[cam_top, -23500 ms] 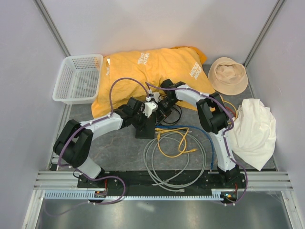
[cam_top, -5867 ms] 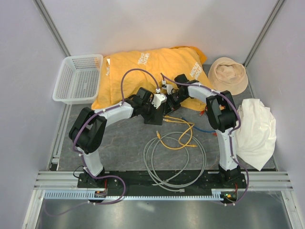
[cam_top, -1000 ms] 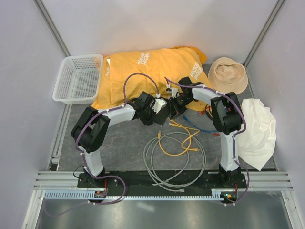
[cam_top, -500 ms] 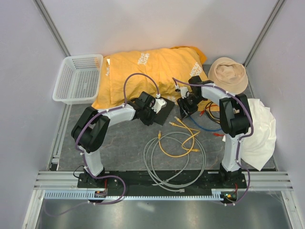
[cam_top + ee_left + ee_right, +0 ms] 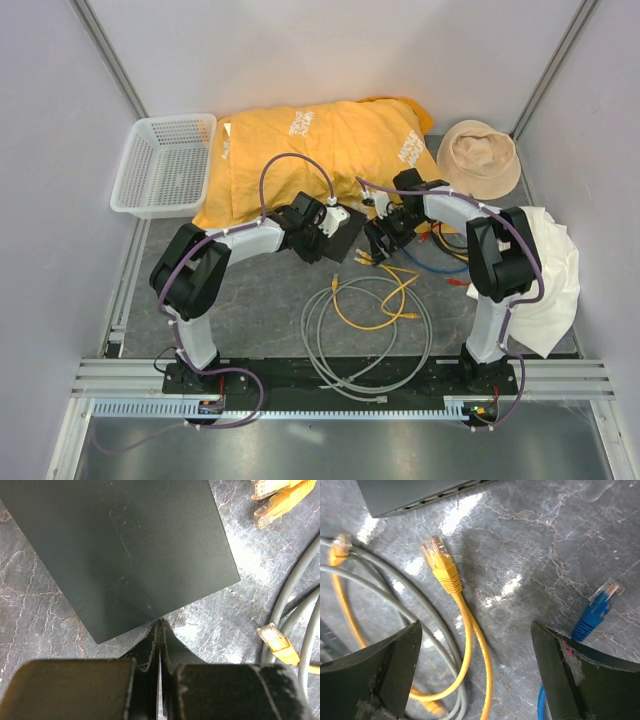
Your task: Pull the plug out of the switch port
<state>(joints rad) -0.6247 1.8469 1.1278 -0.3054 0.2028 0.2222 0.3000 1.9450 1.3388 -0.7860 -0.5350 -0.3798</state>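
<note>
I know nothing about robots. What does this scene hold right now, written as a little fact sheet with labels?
Setting: two robot arms over a dark marbled table
Left gripper: shut, tips at the edge of the flat black switch box
Right gripper: open, holding nothing
Yellow network plug: lying on the table under the right gripper, apart from the switch box
Blue network plug: loose on the table, off to one side
Task state: the yellow plug appears to be out of the port
</note>
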